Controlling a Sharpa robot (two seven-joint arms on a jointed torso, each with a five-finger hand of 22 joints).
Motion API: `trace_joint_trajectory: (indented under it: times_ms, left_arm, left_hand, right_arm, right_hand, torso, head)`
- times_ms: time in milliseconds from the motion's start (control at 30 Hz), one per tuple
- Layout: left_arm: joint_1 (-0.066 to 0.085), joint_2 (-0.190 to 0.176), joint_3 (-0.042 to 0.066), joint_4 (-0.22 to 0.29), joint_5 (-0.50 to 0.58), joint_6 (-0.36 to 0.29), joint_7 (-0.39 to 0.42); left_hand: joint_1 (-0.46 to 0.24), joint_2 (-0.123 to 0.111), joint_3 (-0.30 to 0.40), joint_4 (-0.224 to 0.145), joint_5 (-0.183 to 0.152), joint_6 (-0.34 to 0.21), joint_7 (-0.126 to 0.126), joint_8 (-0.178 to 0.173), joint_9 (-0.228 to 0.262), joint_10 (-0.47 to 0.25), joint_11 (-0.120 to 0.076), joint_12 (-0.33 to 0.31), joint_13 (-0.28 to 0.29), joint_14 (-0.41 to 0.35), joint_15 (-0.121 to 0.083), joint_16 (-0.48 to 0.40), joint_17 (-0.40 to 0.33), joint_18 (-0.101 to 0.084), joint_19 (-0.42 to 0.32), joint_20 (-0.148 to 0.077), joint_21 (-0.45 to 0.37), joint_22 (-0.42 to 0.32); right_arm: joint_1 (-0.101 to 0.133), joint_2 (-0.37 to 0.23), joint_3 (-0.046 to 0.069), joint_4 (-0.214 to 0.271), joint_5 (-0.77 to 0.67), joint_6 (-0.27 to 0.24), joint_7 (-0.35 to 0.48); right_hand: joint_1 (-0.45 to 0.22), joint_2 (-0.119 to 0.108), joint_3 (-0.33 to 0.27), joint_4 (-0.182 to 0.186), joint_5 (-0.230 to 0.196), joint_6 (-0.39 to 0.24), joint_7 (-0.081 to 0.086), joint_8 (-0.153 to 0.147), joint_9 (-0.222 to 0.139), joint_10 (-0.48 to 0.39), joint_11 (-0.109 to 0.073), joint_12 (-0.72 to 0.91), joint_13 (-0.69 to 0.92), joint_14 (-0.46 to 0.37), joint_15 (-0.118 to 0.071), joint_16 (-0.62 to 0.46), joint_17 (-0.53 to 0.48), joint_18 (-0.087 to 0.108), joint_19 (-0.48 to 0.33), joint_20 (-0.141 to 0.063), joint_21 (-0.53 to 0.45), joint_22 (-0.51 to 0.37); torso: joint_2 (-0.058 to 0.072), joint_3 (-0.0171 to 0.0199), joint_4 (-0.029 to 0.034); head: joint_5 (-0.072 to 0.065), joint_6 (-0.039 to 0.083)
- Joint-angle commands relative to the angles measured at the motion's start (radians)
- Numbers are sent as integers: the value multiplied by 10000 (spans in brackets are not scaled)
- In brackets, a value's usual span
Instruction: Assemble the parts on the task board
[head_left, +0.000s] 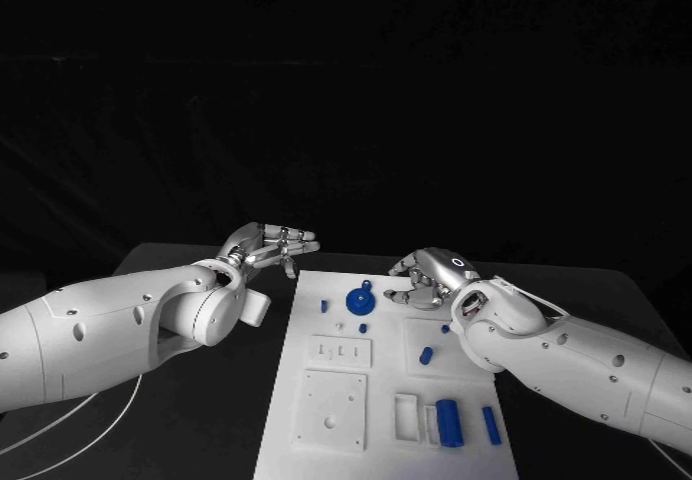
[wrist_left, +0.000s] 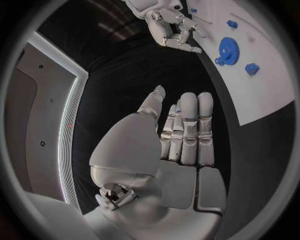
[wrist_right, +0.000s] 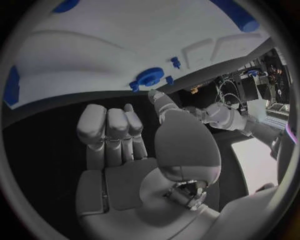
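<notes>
Assembly barely begun: both hands empty at the task board (head_left: 332, 440) far edge.
Left hand (head_left: 274, 245) fingers spread, right hand (head_left: 430, 276) fingers curled; blue gear (head_left: 361, 299) and other parts (head_left: 449, 421) lie scattered, loose.

The task board (head_left: 329, 400) runs off the head view's bottom edge.

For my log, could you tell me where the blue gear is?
In the head view, the blue gear sits at the task board's far end, just left of the right hand.
</notes>
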Motion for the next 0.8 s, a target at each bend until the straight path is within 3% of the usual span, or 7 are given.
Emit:
trace_joint_trajectory:
  times_ms: [33,167,333,367,567,733,800]
  left_arm:
    - [4,10,10,-81,67,154,150]
    - [-7,19,10,-165,91,248,145]
    - [-50,19,9,-252,105,338,137]
    - [-55,19,9,-263,106,346,137]
    - [-93,20,9,-329,110,406,139]
    - [-129,20,9,-366,108,466,128]
    - [-139,20,9,-379,107,478,127]
  left_hand:
    - [-32,50,-44,-42,-7,-56,-17,11,-4,-76,19,-8,12,44,42,34,10,173,-2,8,-32,10]
    - [-32,67,-40,-38,-12,-57,-21,11,-3,-27,6,-5,12,52,35,33,8,175,9,6,-56,41]
    - [-24,102,-11,-43,-3,-45,-40,11,-7,147,-46,2,13,95,-2,50,15,167,40,-27,-45,52]
    - [-24,102,-10,-43,-3,-45,-41,11,-7,148,-46,2,13,96,-3,50,15,167,40,-28,-45,52]
    - [-23,115,21,-56,5,-31,-57,13,-14,319,-98,0,11,138,-43,56,22,140,54,-67,-53,58]
    - [-31,126,42,-59,1,-33,-66,12,-21,458,-138,4,14,148,-71,48,25,115,54,-95,-66,59]
    - [-31,126,42,-59,1,-33,-66,12,-21,458,-138,4,14,148,-71,48,25,115,54,-95,-66,59]
  right_arm:
    - [-7,-400,141,204,617,-310,663]
    - [-28,-827,343,331,1109,45,935]
    - [-50,-1430,592,350,2086,861,1506]
    - [-51,-1511,619,324,2231,983,1616]
    - [-64,-1878,719,-57,2860,1741,2319]
    - [-122,-2018,742,-454,3108,2133,2681]
    - [-166,-2045,745,-591,3160,2256,2773]
  right_hand:
    - [139,15,-204,-2,-12,-85,-1,-23,-1,-4,49,-3,-33,-1,77,19,-21,19,493,97,14,1257]
    - [483,115,-86,-247,-66,-88,19,-27,-6,-19,51,-6,-31,-7,76,-2,-34,19,475,98,-9,1253]
    - [461,101,1683,-1567,-82,32,38,-31,-7,-72,38,-3,-1,-22,33,28,47,-5,409,83,-63,1240]
    - [460,136,1756,-1737,-77,41,50,-41,-15,-64,43,3,4,-13,70,50,73,-13,409,84,-39,1249]
    - [386,398,1395,-2288,-27,75,47,-39,-12,-80,35,3,21,-17,75,42,153,-28,366,92,44,1259]
    - [423,480,1003,-2393,78,7,56,-35,-11,-85,47,-2,22,-16,85,36,193,-22,351,103,86,1262]
    - [460,485,989,-2434,106,-41,72,-42,-14,-99,51,-25,7,-16,86,35,197,-21,346,104,89,1263]
  torso:
    - [-36,49,-109]
    - [-57,102,-188]
    - [-94,177,-355]
    - [-97,187,-384]
    - [-99,278,-491]
    - [-89,340,-504]
    - [-88,332,-494]
  head:
    - [20,56]
    - [-1,68]
    - [2,94]
    - [-2,96]
    - [-19,83]
    - [-11,68]
    - [-23,60]
